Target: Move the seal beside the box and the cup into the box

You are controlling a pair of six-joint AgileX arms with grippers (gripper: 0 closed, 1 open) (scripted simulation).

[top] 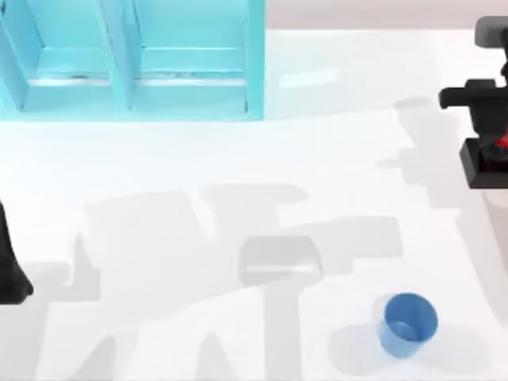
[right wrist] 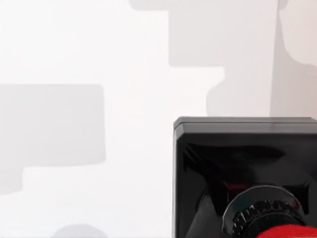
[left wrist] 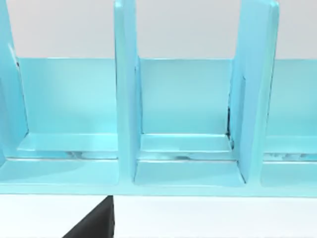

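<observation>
So far: neither half of the task reads as finished; both things sit well apart from the box.
Box: the light blue open box with upright dividers [top: 135,59] stands at the far left of the white counter [top: 238,159]; the left wrist view looks into its compartments [left wrist: 185,144], and nothing lies in them.
Seal: the small stamp with a black square block base and glossy red knob [top: 486,159] is at the counter's right edge, well apart from the box, so its move beside the box is not yet done.
Seal and right fingers: the right arm's gripper [top: 496,147] is over the seal, with the red knob peeking out under the dark wrist body. The right wrist view shows the black base [right wrist: 242,163] and the red knob [right wrist: 287,232] very close below the camera, which suggests the fingers are at the knob. I cannot tell whether they are clamped on it or released.
Cup: the small plain blue round cup with a lighter inside [top: 408,321] stands upright on the near part of the counter, well apart from the right fingers and untouched; its trip into the box is left.
Left arm: parked at the counter's left edge [top: 12,270], its fingers' state not readable.
Judgement: early stage, seal first, cup after.
</observation>
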